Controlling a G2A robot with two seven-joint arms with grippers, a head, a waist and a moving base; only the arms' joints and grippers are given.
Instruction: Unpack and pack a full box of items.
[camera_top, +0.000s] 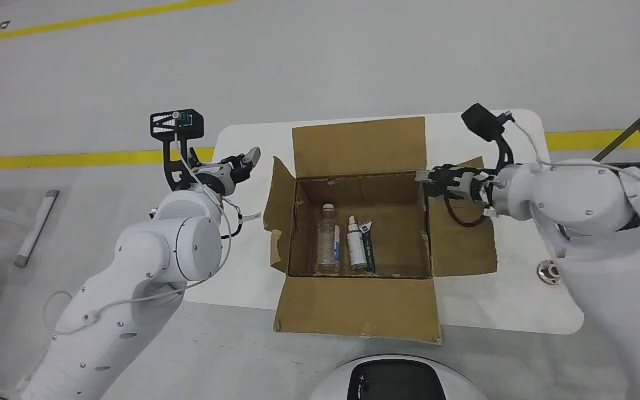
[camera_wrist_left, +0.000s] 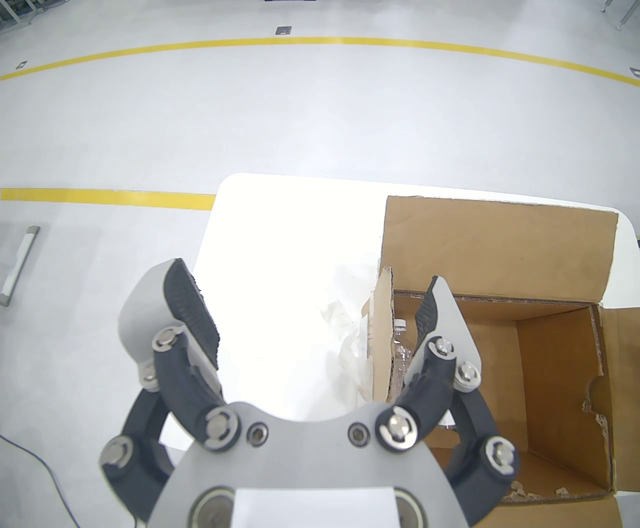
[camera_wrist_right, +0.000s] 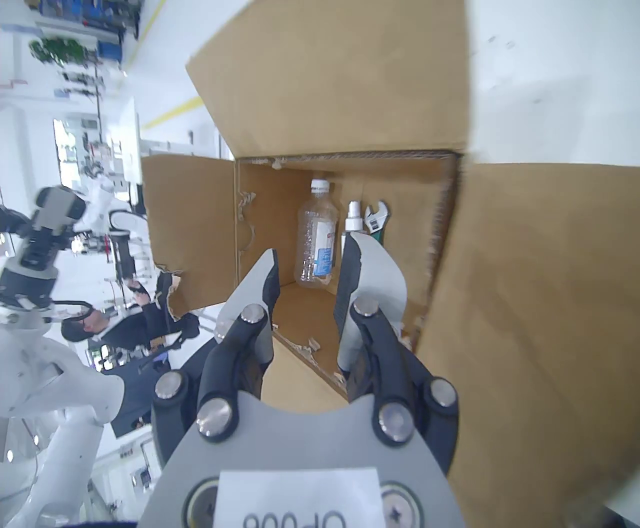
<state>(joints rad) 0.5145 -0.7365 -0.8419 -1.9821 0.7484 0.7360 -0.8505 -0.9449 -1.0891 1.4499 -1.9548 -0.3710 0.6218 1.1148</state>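
An open cardboard box (camera_top: 300, 300) stands on the white table (camera_top: 530, 300), flaps spread. On its floor lie a clear plastic bottle (camera_top: 327, 238), a white spray bottle (camera_top: 356, 243) and a green-handled wrench (camera_top: 368, 240). These same things lie in the right wrist view: bottle (camera_wrist_right: 314, 240), spray bottle (camera_wrist_right: 353, 216), wrench (camera_wrist_right: 376, 217). My left gripper (camera_top: 243, 163) hovers open over the table just left of the box's left flap (camera_wrist_left: 382, 325). My right gripper (camera_top: 432, 180) is closing at the box's right rim, with nothing between its fingers (camera_wrist_right: 357, 280).
Crumpled clear plastic (camera_wrist_left: 350, 330) lies on the table beside the box's left flap. The box's torn edges (camera_wrist_left: 597, 405) shed cardboard crumbs inside. A grey bar (camera_top: 34, 226) lies on the floor to the left. Yellow floor lines (camera_top: 80, 158) run past the table.
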